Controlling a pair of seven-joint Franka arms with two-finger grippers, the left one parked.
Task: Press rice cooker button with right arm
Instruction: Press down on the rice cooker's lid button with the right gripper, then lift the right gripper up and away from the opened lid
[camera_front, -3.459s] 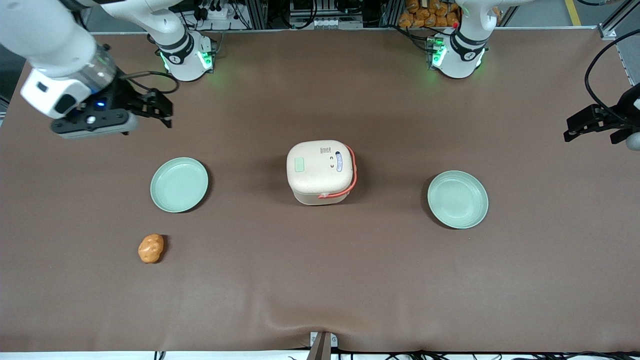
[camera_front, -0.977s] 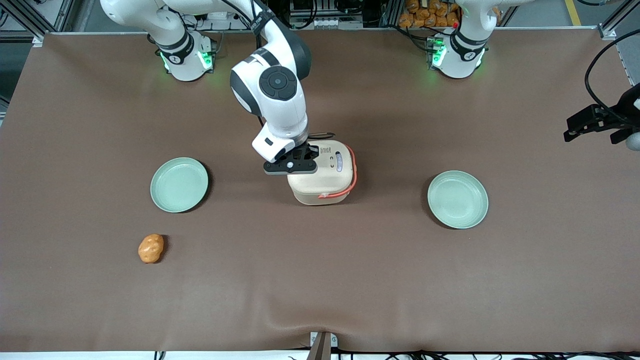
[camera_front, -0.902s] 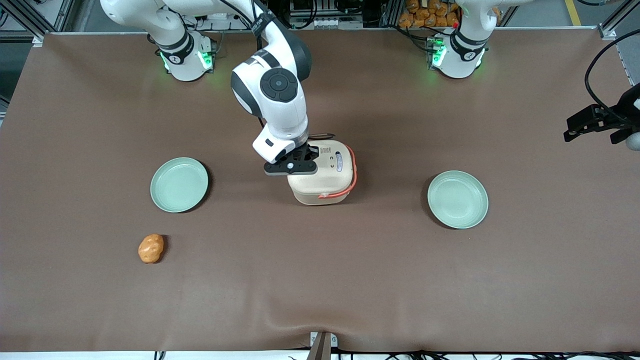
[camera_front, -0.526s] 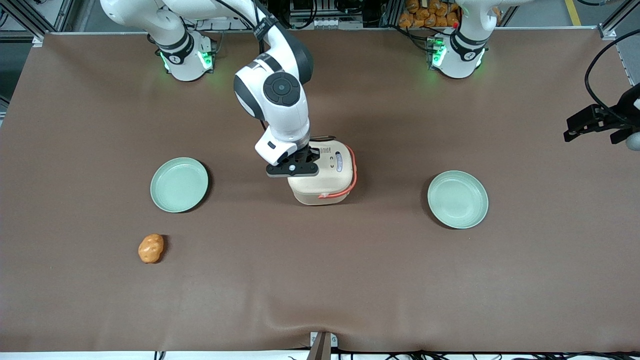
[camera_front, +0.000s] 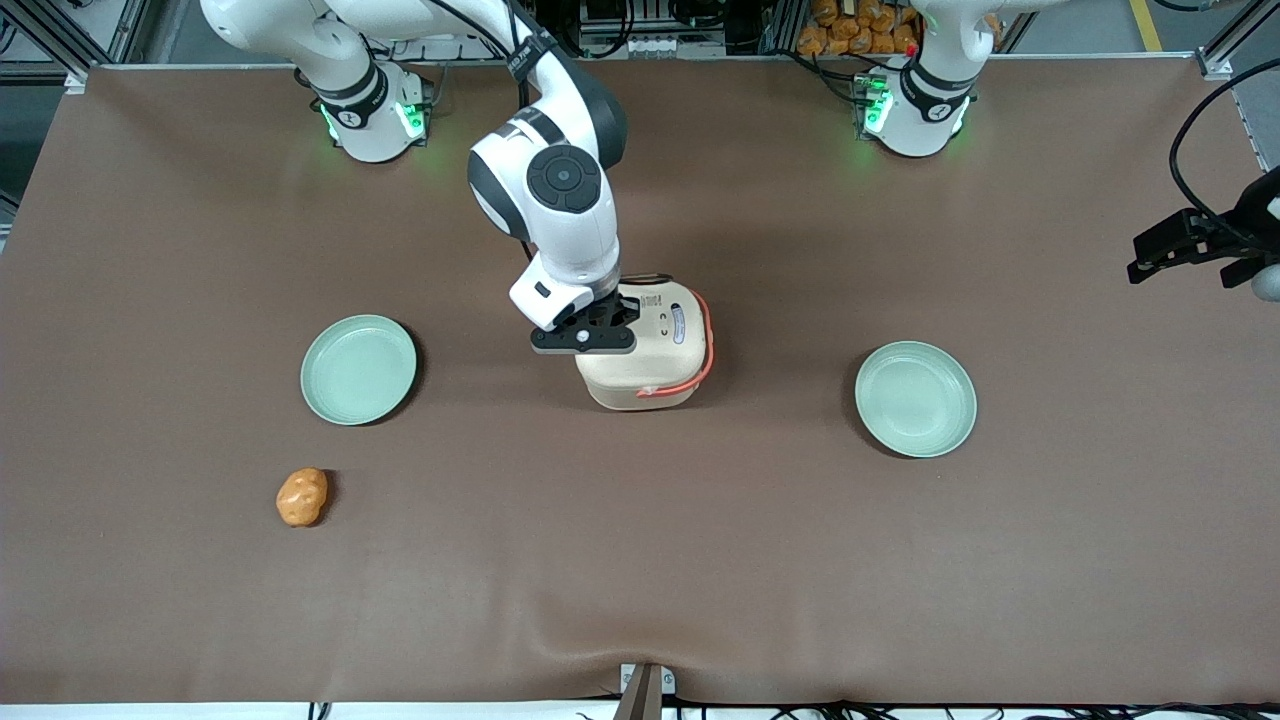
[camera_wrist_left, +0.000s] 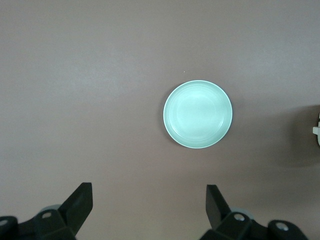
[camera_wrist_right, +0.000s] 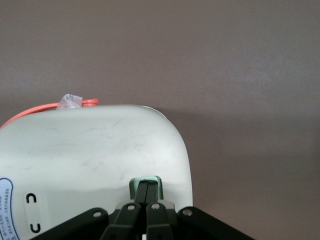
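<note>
On the bench (camera_front: 700, 560), reading across the front view from the working arm's end to the parked arm's:

Orange lump (camera_front: 302, 497): we see a small, knobbly, glossy item lying alone toward the working arm's end, nearer the front camera than the plates; we judge it has no part in this step.

First plate (camera_front: 358, 369): pale green, round, shallow and smooth-rimmed, lying flat and well apart from the cooker.

Right arm (camera_front: 550, 190): white, jointed, with a dark round joint cap, it reaches down over the middle of the bench so the tool comes at the lid from above.

Tool (camera_wrist_right: 146, 196): black, its two fingers drawn tight together with nothing between them; we take this as making one narrow tip for pressing. The tip sits on the pale green button (camera_wrist_right: 145, 186).

Rice cooker (camera_front: 645, 350): a cream rounded cube in the middle of the bench, between the two plates, with a smooth, faintly scuffed lid and a coral-orange handle (camera_front: 706, 340). The button lies near the lid's edge.

Progress: we judge the press is under way or about to land.

Second plate (camera_front: 915, 399): a matching green dish toward the parked arm's end.
</note>
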